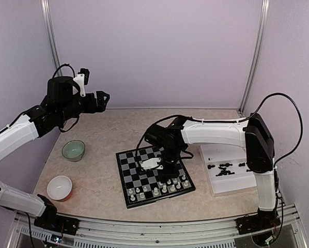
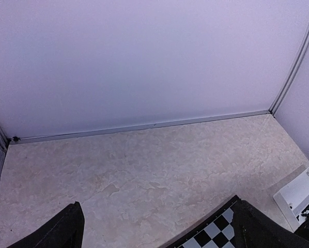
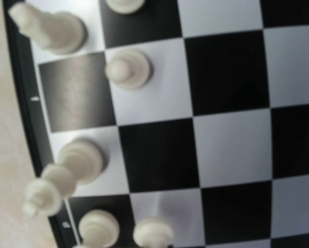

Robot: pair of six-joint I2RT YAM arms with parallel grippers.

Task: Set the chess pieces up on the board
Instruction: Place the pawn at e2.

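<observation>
Cream-white chess pieces (image 3: 127,68) fill the right wrist view at close range. A pawn stands near the top centre, taller pieces stand along the left side, and two more are at the bottom edge. All of them are on squares of the board (image 3: 227,72), whose thin black rim runs down the left of that frame against the pale table.

From the top camera, the board sits at lower centre, turned slightly. The white pieces form two rows along its lower edge, and the upper squares are bare. The black pieces (image 1: 224,169) lie in a loose scatter on the white tray (image 1: 232,186), just right of the board.

The right gripper (image 1: 167,166) hangs low over the middle of the board, its arm reaching in from the lower right corner. Its claw is closed. Its fingers do not show in its own wrist view, so I cannot tell whether a piece is pinched between them.

The left gripper (image 1: 100,98) is held high at the upper left, well apart from the board. Its claw is spread wide and holds nothing. In its wrist view the two dark fingers (image 2: 61,232) sit at the bottom corners, with bare table (image 2: 144,170) between them and a corner of the board at the lower right.

A green bowl (image 1: 73,150) and a white bowl with a red base (image 1: 59,187) stand on the left side of the table.
</observation>
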